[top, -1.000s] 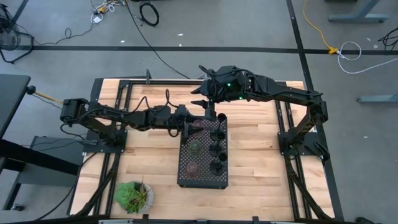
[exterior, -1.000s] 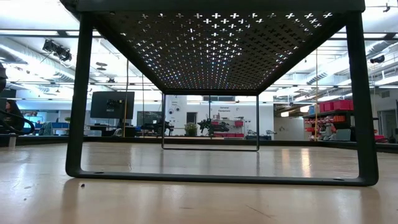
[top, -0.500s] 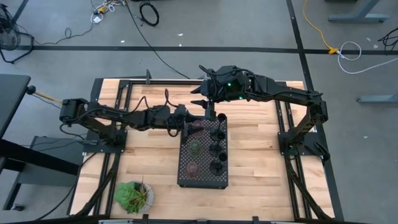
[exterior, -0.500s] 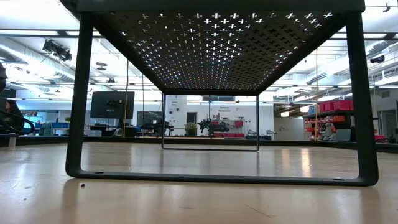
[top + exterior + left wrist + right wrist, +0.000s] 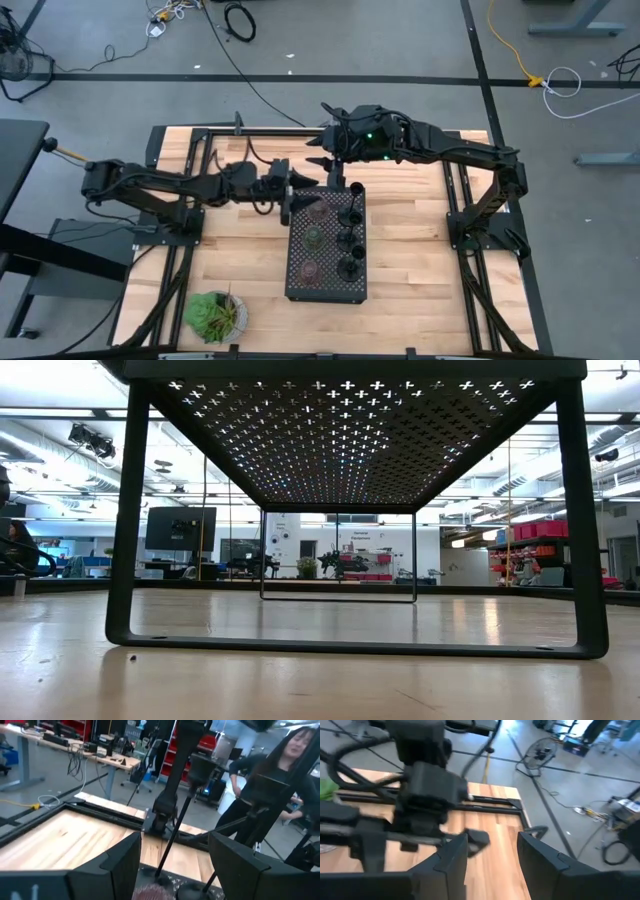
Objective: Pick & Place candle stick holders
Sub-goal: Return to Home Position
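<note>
As all six candle stick holders (image 5: 348, 240) stand on the black shelf (image 5: 326, 290) on the table (image 5: 420, 260), the left gripper (image 5: 297, 191), fingers apart and empty just beside the pinkish holder (image 5: 318, 208), should be raised before being drawn back, and the right gripper (image 5: 326, 166), likewise apart and empty, lifted clear

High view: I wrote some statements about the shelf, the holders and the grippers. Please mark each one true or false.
1. The three black stemmed holders stand on the black shelf. True.
2. The plant stands on the table, apart from the shelf. True.
3. The three glass holders lie beside the plant. False: they stand on the shelf, next to the black ones.
4. The left gripper grips the pink holder. False: it is open and empty, by the shelf's edge.
5. The right gripper is shut on a black holder. False: it is open and empty, near the shelf's far end.
</note>
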`<state>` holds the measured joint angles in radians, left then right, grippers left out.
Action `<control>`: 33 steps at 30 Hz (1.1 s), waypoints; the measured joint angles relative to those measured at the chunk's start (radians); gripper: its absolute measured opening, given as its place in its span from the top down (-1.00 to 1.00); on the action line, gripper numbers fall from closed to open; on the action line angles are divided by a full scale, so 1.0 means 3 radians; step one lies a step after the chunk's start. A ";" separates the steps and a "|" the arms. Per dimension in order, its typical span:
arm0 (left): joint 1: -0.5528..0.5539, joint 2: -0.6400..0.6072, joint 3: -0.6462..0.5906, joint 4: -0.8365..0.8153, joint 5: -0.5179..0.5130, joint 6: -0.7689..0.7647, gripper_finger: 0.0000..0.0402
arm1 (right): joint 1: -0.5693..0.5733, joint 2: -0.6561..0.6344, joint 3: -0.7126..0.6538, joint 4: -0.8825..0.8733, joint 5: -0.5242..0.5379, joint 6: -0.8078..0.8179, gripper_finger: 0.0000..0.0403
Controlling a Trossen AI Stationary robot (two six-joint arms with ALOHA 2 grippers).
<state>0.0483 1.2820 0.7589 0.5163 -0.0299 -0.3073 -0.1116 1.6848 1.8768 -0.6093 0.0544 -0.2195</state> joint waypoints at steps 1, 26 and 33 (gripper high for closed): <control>0.0004 -0.0050 0.0000 -0.0057 0.0000 0.0014 -0.17 | 0.0000 -0.0007 0.0000 0.0001 0.0042 0.0000 0.15; 0.0154 -0.1797 -0.0006 -0.2049 -0.0312 0.0007 -0.17 | -0.0098 -0.1373 -0.1015 -0.0318 0.0043 0.0782 0.15; 0.0154 -0.2293 -0.0006 -0.2895 -0.0577 0.0065 -0.17 | -0.0094 -0.2270 -0.2171 0.0418 0.0282 0.1188 0.15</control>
<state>0.0944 0.5940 0.7570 -0.3522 -0.2030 -0.2878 -0.1396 1.0036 1.2254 -0.4840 0.1390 0.1370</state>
